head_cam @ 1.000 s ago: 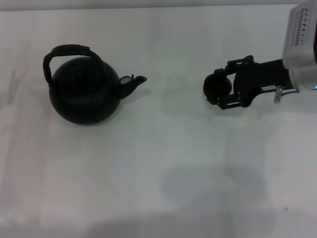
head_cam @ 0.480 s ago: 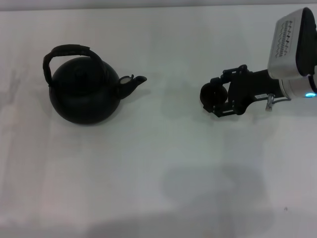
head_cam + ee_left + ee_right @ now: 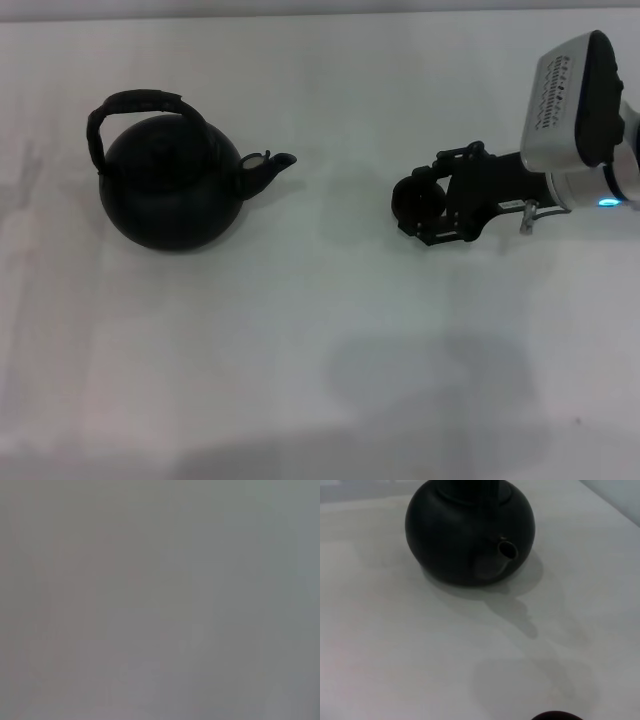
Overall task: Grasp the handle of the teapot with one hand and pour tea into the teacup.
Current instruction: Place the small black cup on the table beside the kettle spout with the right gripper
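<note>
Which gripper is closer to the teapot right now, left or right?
Right. The right gripper is out on the table, off the spout side of the teapot, shut on the teacup. The left gripper is not in view.

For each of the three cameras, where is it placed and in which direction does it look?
Head view: from above, looking forward and down at the table; shows the teapot, and the right gripper holding the teacup.
Left wrist view: only uniform grey; nothing can be identified, no robot part shows.
Right wrist view: low over the table, facing the teapot's spout; the teacup's rim at the edge, no fingers visible.
Shared: head and right wrist views both show teapot and teacup.
</note>
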{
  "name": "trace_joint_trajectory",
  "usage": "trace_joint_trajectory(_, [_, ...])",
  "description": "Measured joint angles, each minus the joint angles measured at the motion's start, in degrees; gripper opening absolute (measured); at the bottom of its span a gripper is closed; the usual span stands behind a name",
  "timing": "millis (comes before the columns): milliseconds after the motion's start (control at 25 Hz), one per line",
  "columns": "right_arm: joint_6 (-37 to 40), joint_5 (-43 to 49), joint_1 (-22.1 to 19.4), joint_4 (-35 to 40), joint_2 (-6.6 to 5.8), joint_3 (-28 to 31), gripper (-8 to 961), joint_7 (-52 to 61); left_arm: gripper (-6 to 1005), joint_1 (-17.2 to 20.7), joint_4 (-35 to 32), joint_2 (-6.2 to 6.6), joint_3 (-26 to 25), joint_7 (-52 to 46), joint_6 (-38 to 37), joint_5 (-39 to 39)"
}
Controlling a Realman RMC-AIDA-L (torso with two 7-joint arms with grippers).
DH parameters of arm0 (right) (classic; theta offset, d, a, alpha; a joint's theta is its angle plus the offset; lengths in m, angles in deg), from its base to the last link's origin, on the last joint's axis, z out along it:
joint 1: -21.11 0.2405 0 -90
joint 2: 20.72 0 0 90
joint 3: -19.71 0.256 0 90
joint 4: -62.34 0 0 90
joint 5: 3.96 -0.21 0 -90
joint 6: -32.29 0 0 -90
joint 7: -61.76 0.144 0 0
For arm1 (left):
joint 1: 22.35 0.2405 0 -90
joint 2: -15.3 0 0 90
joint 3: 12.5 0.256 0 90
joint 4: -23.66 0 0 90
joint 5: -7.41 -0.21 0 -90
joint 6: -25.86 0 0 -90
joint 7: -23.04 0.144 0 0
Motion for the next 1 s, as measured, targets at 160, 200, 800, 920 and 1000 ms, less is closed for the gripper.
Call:
trace_joint_trajectory(160, [0.2, -0.1, -0.1, 0.0, 0.05, -0.2, 725, 0.0, 880, 0.0, 0.0, 0.00, 0.0, 0.0, 0.0, 0.0])
trace_joint_trajectory(200, [0.2, -0.1, -0.1, 0.0, 0.05, -0.2, 725, 0.0, 880, 0.1, 0.0, 0.00, 0.0, 0.0, 0.0, 0.0])
trace_joint_trajectory(800, [2.0, -1.2, -0.3, 0.0, -0.15, -3.7, 725, -0.3, 880, 0.1, 0.0, 0.00, 0.0, 0.0, 0.0, 0.0])
trace_joint_trajectory(920, [2.0, -1.5, -0.4, 0.0, -0.21, -3.5, 725, -0.4, 880, 0.1, 0.0, 0.00, 0.0, 0.0, 0.0, 0.0])
trace_joint_trajectory(1000, [2.0, -1.5, -0.4, 0.0, -0.22, -3.5, 725, -0.4, 880, 0.1, 0.0, 0.00, 0.0, 0.0, 0.0, 0.0])
